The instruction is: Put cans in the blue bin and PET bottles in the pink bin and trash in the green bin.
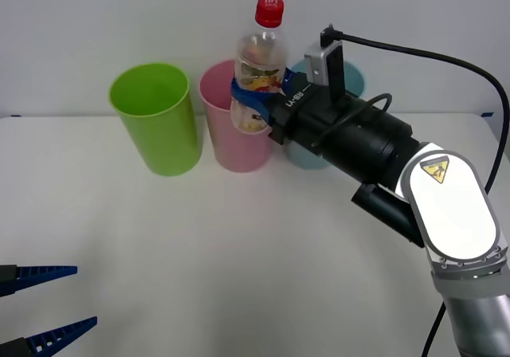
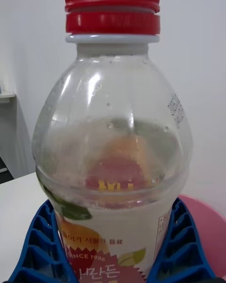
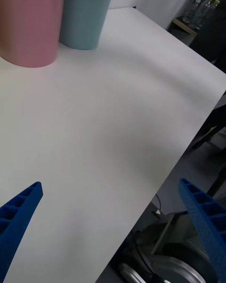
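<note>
A: Front view first. Where's the bottle [image 1: 259, 70]?
B: Upright, red cap up, clamped in the right end effector [image 1: 256, 94], held just in front of the pink bin [image 1: 231, 126]. Blue fingers wrap its label band.
A: Bins?
B: Row at the back of the white bench [image 1: 239, 253]: green bin [image 1: 155, 118] on the left, pink in the middle, blue bin [image 1: 351, 78] on the right, mostly behind the right arm. Green and pink stand near each other; can't tell if they touch.
A: Left side?
B: Left end effector [image 1: 48, 297] low at the near left corner, fingers spread, nothing between them.
A: Right wrist view?
B: Bottle [image 2: 113, 146] close up, clear shoulder, red cap on top, pale label with fruit print. A blue finger [image 2: 40, 250] presses each side of the label. Pink bin rim [image 2: 207, 226] sits behind and below.
A: Left wrist view?
B: Left end effector [image 3: 113, 217] open over bare bench [image 3: 103, 122]. Pink bin [image 3: 30, 23] and blue bin [image 3: 87, 12] stand side by side farther off; lower walls visible.
</note>
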`<state>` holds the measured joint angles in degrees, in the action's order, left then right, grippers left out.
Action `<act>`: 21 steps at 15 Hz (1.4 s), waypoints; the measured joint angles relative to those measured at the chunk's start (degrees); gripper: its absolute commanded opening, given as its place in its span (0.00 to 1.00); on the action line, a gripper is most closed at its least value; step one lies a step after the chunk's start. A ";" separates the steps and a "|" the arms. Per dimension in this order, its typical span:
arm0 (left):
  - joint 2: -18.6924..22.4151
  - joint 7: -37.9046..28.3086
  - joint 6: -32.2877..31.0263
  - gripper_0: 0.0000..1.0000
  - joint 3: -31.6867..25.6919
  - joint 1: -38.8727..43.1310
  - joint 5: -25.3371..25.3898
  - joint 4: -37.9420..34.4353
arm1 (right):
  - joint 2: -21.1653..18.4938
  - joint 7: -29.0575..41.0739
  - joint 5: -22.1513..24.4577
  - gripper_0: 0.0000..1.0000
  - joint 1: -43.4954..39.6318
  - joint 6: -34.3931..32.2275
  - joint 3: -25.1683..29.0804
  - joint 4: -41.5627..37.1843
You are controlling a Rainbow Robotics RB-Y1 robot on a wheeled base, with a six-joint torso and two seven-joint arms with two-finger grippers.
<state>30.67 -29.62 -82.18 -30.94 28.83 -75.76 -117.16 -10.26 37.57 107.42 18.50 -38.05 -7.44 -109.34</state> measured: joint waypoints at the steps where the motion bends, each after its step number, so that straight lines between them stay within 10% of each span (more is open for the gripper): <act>1: 0.00 0.00 0.00 1.00 0.00 0.00 0.00 0.00 | 0.11 0.95 0.65 0.00 1.95 0.60 0.11 1.90; 21: 0.00 0.00 0.00 1.00 0.00 0.00 0.00 0.00 | 3.06 -1.14 1.66 0.00 24.05 22.49 -6.47 36.82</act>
<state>30.67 -29.62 -82.18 -30.94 28.83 -75.76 -117.16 -7.20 36.43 109.08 42.55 -15.56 -13.91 -72.52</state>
